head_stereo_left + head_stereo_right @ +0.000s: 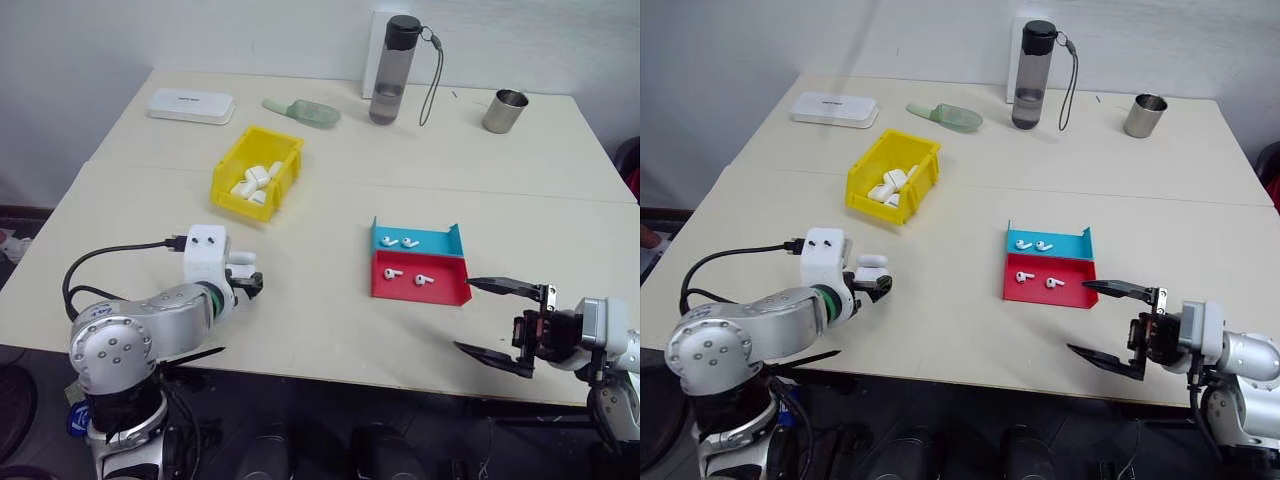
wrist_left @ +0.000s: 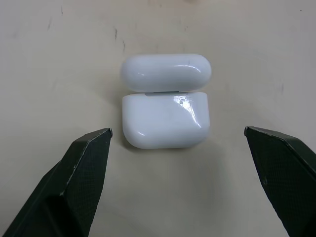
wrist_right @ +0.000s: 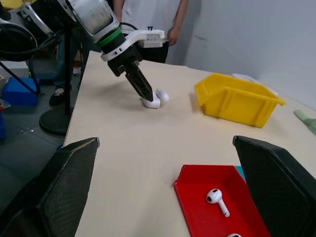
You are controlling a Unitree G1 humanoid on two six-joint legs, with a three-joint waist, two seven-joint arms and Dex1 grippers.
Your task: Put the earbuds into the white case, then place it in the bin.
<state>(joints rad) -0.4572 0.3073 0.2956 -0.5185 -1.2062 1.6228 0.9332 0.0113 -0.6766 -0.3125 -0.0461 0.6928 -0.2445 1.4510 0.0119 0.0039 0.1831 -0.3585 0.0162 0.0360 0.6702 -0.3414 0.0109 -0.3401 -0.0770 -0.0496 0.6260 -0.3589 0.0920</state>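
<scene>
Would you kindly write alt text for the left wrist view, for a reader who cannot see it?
A small white case lies on the pale table with its lid flipped open. The left gripper has its two black fingers spread wide, one on either side of the case, touching nothing.

1. The white case (image 2: 165,101) is small, glossy and rounded. It lies on the table with its hinged lid open, near the front-left edge, at about 7 o'clock from the bin.
2. The earbuds are tiny and white, with short stems. Two of them (image 1: 400,241) lie in a shallow blue tray, and two more (image 1: 408,276) lie in a shallow red tray touching it at 6 o'clock.
3. The bin (image 1: 258,172) is bright yellow plastic with an open top. It stands upright, at about 10 o'clock from the trays, and several white cases lie inside it.
</scene>
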